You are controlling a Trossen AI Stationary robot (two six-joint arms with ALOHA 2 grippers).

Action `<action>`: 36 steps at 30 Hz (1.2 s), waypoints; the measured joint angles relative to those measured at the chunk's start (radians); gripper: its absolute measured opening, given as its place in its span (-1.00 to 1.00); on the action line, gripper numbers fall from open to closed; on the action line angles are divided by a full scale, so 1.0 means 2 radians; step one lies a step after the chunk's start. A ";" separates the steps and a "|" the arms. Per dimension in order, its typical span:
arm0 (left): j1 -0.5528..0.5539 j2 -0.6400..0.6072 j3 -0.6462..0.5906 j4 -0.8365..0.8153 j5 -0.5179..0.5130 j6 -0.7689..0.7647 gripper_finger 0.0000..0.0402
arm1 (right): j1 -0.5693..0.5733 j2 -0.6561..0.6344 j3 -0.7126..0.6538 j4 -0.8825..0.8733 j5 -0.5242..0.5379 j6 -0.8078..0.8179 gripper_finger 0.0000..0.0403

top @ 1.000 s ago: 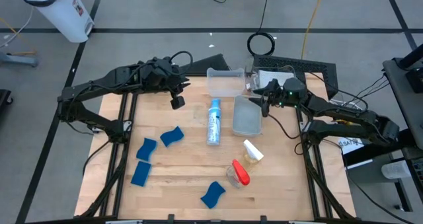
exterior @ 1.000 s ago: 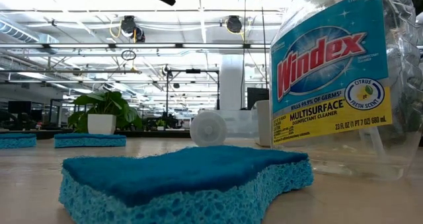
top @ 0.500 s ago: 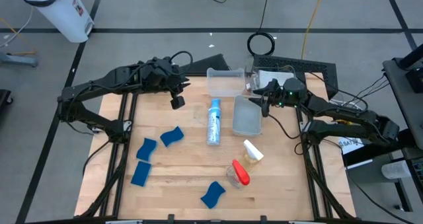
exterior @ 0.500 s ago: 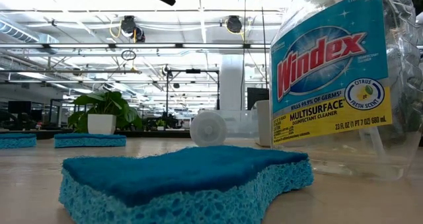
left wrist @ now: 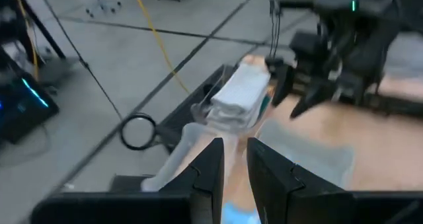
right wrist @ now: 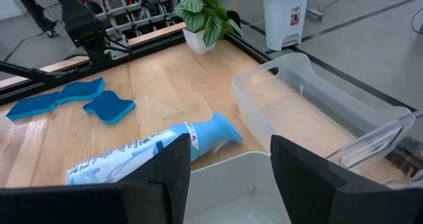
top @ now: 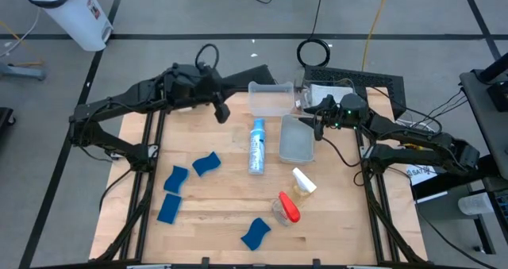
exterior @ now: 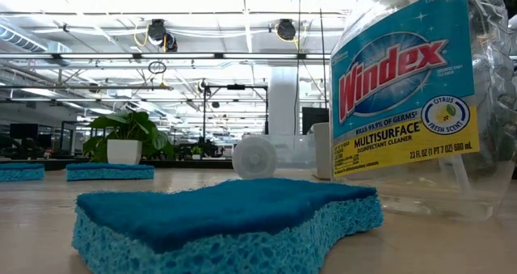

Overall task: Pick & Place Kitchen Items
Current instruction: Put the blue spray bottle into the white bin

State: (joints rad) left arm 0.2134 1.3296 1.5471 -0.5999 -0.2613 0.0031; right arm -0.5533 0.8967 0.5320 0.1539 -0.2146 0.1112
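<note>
Several wavy blue sponges (top: 207,163) (top: 175,178) (top: 255,233) lie flat on the wooden table. A blue-topped bottle (top: 256,146) lies on its side mid-table. A white-topped bottle (top: 302,183) and a red-topped bottle (top: 286,208) lie nearer the front. A stack of folded cloths (left wrist: 241,95) lies at the far edge. My left gripper (top: 221,110) hangs above the far left of the table, empty, its fingers (left wrist: 211,171) a narrow gap apart. My right gripper (top: 317,126) is partly open and empty over a clear bin (top: 298,138).
A second clear bin (top: 270,98) stands at the far edge. A small potted plant (right wrist: 205,19) stands at the table's far left corner. In the low view a sponge (exterior: 226,217) and a bottle (exterior: 412,96) stand close in front. Bare wood lies at the left and front.
My left gripper has risen and gone a little toward the far and right edges. It has tipped up so that it points at a shallow downward slant toward the bins and the right arm. It has left the top of the low view. Nothing on the table has moved.
</note>
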 joint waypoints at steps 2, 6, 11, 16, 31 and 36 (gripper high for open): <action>0.000 0.000 0.000 0.011 0.001 -0.035 -0.67 | 0.000 0.000 0.000 0.000 0.000 0.000 -0.13; 0.000 0.007 0.000 0.008 0.044 -0.033 -0.67 | 0.000 0.000 0.000 0.000 0.000 0.000 -0.14; 0.001 0.033 -0.038 0.023 0.088 -0.027 -0.67 | 0.000 0.000 0.000 0.002 0.000 -0.001 -0.15; 0.013 0.078 -0.112 0.066 0.026 -0.107 -0.67 | 0.000 0.000 0.000 0.006 0.000 0.000 -0.15; 0.055 0.251 -0.147 0.184 0.055 -0.273 -0.66 | 0.005 0.000 0.000 0.011 0.000 0.004 -0.15; 0.048 0.278 -0.147 0.182 0.061 -0.265 -0.66 | 0.006 0.000 0.000 0.008 0.000 0.004 -0.15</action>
State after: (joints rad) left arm 0.3090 1.8850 1.2537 -0.2350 -0.1392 -0.5265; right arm -0.5404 0.8970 0.5320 0.1697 -0.2147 0.1184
